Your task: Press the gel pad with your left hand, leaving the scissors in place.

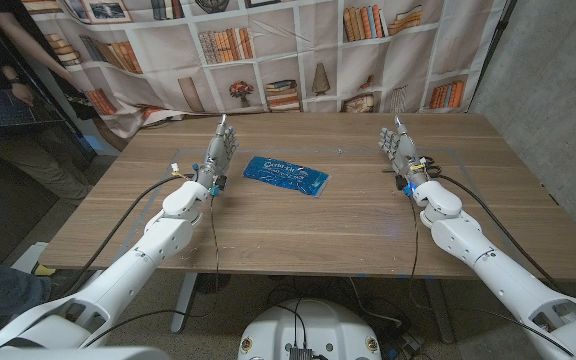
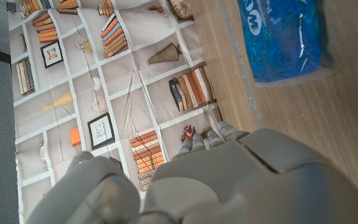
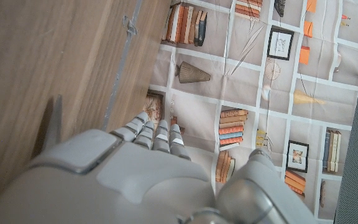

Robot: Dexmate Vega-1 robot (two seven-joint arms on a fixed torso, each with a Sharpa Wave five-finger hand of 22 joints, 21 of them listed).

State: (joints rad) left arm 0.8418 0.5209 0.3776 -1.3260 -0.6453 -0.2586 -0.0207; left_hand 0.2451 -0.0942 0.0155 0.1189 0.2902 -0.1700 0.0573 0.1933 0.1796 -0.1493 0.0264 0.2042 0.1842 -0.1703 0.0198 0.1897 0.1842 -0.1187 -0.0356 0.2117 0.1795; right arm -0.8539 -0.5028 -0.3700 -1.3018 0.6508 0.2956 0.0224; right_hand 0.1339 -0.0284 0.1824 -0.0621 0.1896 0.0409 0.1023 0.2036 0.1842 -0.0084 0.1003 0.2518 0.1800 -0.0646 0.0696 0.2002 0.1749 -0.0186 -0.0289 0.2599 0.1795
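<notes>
Both white arms come in from the near edge of the wooden table (image 1: 298, 225), and each ends in a hand standing upright on its edge with nothing in it, which reads as a waiting pose, not a working one. On the left, the left hand (image 1: 218, 150) has its fingers straight, raised and a little apart, palm turned toward the middle of the table; it stands just beside the near-left end of the gel pad (image 1: 285, 175) without touching it, so the pressing has not begun. That pad, a flat blue pouch with white print, lies slightly askew near the table's centre, and the left wrist view shows its rounded corner (image 2: 283, 38) on bare wood beyond the hand's knuckles. Well apart on the other side, the right hand (image 1: 399, 145) mirrors the pose, fingers extended and empty, presumably kept clear because the job belongs to the left. Black-handled scissors are visible on the table by the right hand. A bookshelf-printed backdrop (image 1: 298, 50) hangs behind, and a person (image 1: 13, 90) stands at the far left edge.
</notes>
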